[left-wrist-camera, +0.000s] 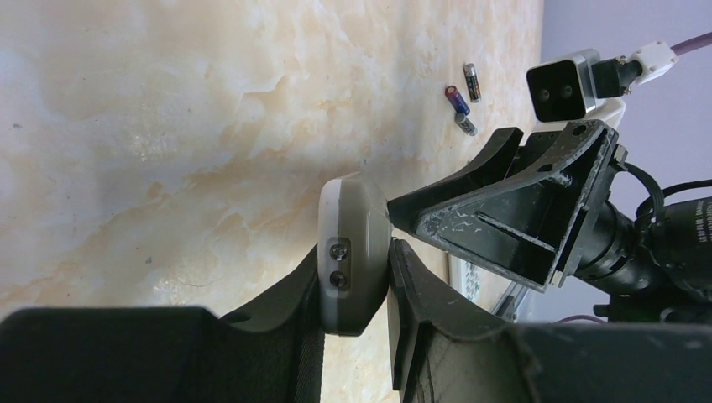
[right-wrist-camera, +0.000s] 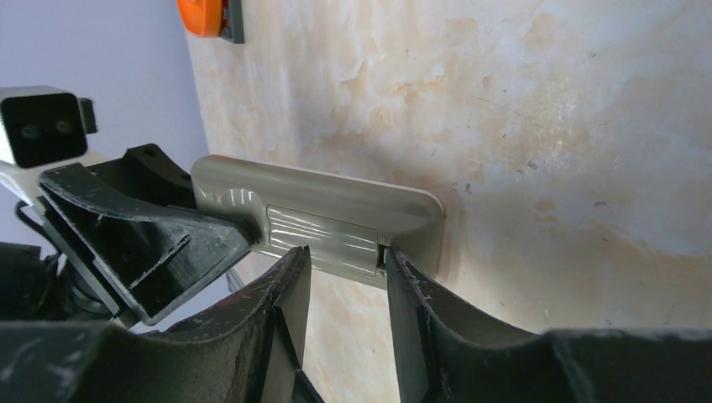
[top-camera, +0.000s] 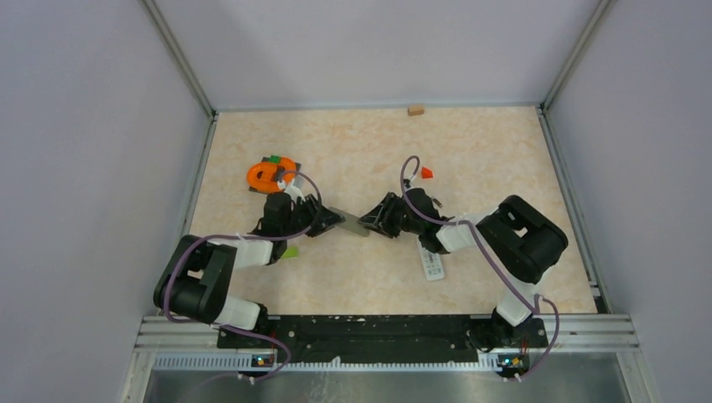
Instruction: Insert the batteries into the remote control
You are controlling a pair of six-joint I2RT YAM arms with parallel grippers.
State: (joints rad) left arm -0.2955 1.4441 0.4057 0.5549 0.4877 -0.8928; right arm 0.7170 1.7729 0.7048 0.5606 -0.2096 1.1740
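Far surface point(top-camera: 487, 138) open, centre blocked where left gripper point(top-camera: 332, 220) and right gripper point(top-camera: 369, 223) meet on grey remote point(top-camera: 351, 224), orange ring point(top-camera: 271, 174) back left.

Left gripper point(top-camera: 334, 220) and right gripper point(top-camera: 367, 223) tip to tip on a grey remote point(top-camera: 351, 222), mid-table point(top-camera: 361, 151).
Around it: orange ring point(top-camera: 270, 174) at 10 o'clock, green scrap point(top-camera: 290, 251) at 8 o'clock, red wedge point(top-camera: 426, 173) at 2 o'clock, wooden block point(top-camera: 415, 109) at 1 o'clock by the far edge, white remote point(top-camera: 431, 265) at 4 o'clock beneath the right arm.

Smooth matt plastic remote point(right-wrist-camera: 336, 206); smooth marble-look table point(right-wrist-camera: 546, 126).
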